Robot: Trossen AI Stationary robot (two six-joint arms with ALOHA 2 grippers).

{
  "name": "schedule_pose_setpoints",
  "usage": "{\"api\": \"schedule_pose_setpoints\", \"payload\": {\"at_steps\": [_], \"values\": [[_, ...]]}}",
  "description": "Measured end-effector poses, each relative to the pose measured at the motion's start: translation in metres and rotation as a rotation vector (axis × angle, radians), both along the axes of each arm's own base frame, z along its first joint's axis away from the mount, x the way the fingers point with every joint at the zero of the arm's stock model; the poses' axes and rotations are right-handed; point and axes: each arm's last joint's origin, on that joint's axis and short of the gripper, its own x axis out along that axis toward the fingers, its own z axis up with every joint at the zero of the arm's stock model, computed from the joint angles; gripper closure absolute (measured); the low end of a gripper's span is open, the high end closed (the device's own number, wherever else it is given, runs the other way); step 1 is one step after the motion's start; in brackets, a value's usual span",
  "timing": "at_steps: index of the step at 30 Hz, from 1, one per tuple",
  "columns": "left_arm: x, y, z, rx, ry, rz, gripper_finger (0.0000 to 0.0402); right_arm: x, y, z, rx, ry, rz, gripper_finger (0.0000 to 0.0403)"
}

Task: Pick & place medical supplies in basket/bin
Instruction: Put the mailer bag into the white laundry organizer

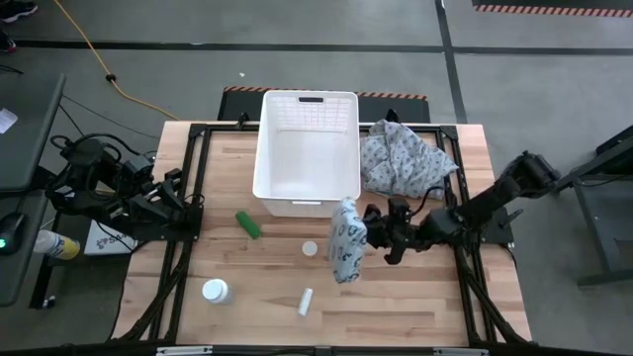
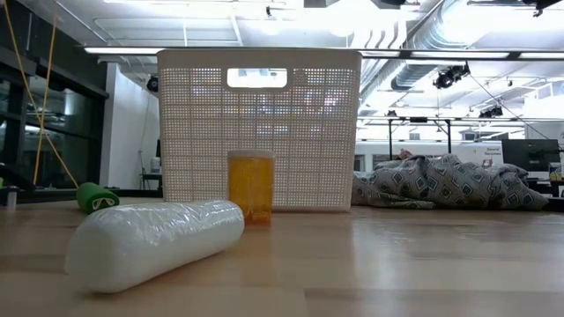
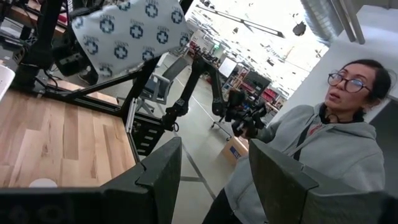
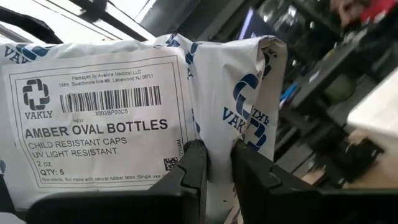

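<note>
My right gripper (image 1: 373, 234) is shut on a grey-white packet (image 1: 346, 240) printed with blue crosses, held above the table just in front of the white lattice bin (image 1: 307, 148). The right wrist view shows the packet's white label (image 4: 99, 130). On the wood lie a green cylinder (image 1: 247, 224), a white-capped amber bottle (image 1: 310, 248), a white bottle (image 1: 215, 291) and a small white tube (image 1: 306, 301). My left gripper (image 3: 211, 180) waits open at the table's left edge, nothing between its fingers. My right gripper pinches a fold of the packet (image 4: 214, 134) beside the label, between its two fingers (image 4: 193, 168). The fingers come from the table's right, slanting slightly upward. The packet is lifted clear of the table and stands on edge, its length running from near to far.
A grey patterned cloth (image 1: 401, 158) lies bunched at the bin's right side, behind my right arm. A person (image 3: 323, 143) stands beyond the table's front edge. Black frame rails run along both table sides. Bare wood lies near the front edge.
</note>
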Motion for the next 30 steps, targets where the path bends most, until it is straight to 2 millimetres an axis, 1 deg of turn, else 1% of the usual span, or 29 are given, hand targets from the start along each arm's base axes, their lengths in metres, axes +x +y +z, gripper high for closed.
{"api": "schedule_pose_setpoints", "payload": {"at_steps": [5, 9, 13, 17, 22, 26, 30], "values": [[0.0, 0.0, 0.0, 0.0, 0.0, 0.0, 0.0181, -0.01, -0.006, 0.015, -0.096, -0.021, -0.115, 0.0352], [0.0, 0.0, 0.0, 0.0, 0.0, 0.005, 0.0181, -0.012, -0.009, 0.033, -0.206, 0.04, -0.219, 0.0352], [0.0, 0.0, 0.0, -0.001, 0.0, 0.006, 0.0181, -0.007, -0.009, 0.059, -0.34, 0.171, -0.328, 0.0352], [0.0, 0.0, 0.0, -0.001, 0.0, 0.006, 0.0181, -0.002, -0.009, 0.091, -0.475, 0.315, -0.424, 0.0352], [0.0, 0.0, 0.0, -0.001, 0.0, 0.009, 0.0181, -0.004, -0.013, 0.126, -0.592, 0.47, -0.565, 0.0352], [0.0, 0.0, 0.0, -0.001, 0.0, 0.009, 0.0181, -0.008, -0.016, 0.14, -0.648, 0.523, -0.656, 0.0352], [0.0, 0.0, 0.0, -0.001, 0.0, 0.009, 0.0181, -0.01, -0.019, 0.145, -0.684, 0.581, -0.746, 0.0352]]}}
